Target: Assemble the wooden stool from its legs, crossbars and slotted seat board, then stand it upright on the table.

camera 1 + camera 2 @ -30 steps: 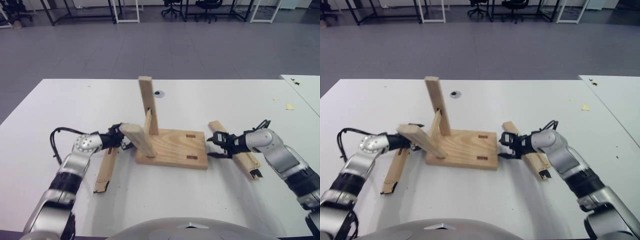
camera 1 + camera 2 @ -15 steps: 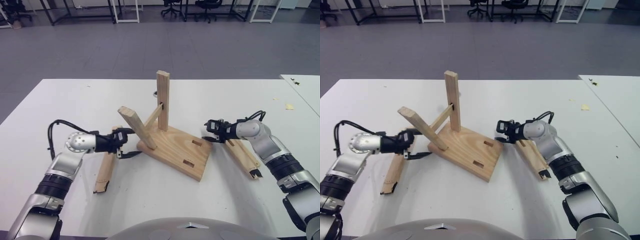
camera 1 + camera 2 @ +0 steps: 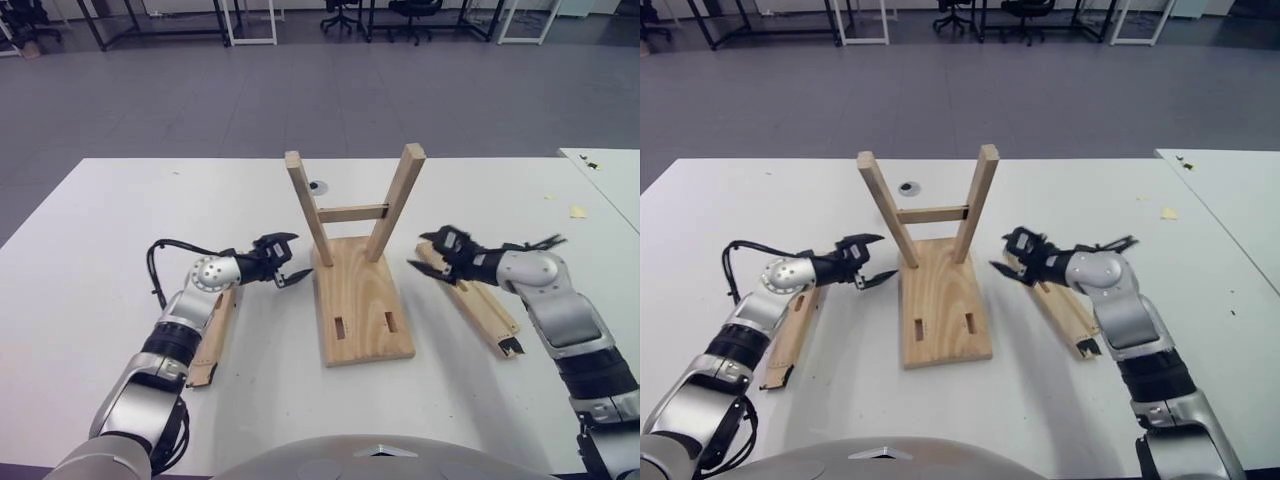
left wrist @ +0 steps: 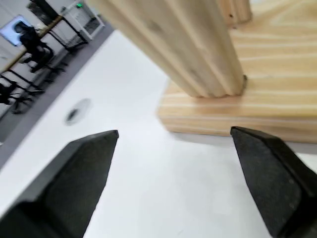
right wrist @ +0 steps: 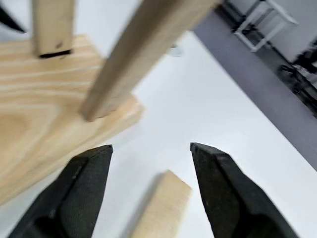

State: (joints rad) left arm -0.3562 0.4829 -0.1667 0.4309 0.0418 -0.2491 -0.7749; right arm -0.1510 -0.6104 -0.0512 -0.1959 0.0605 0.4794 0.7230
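Note:
The slotted seat board lies flat mid-table. Two legs stand in its far slots, joined by a crossbar. Two near slots are empty. My left gripper is open just left of the board's far corner, not touching it; the left wrist view has the board edge beyond its fingertips. My right gripper is open just right of the board. One loose leg lies beside my left forearm, another under my right gripper, also.
A small round grommet sits in the tabletop behind the legs. A second white table stands at the far right. Bare table lies in front of the board and at the far left.
The board with its two legs has swung round and settled flat, legs now side by side at the far end. Both grippers have come off it and stand open beside it.

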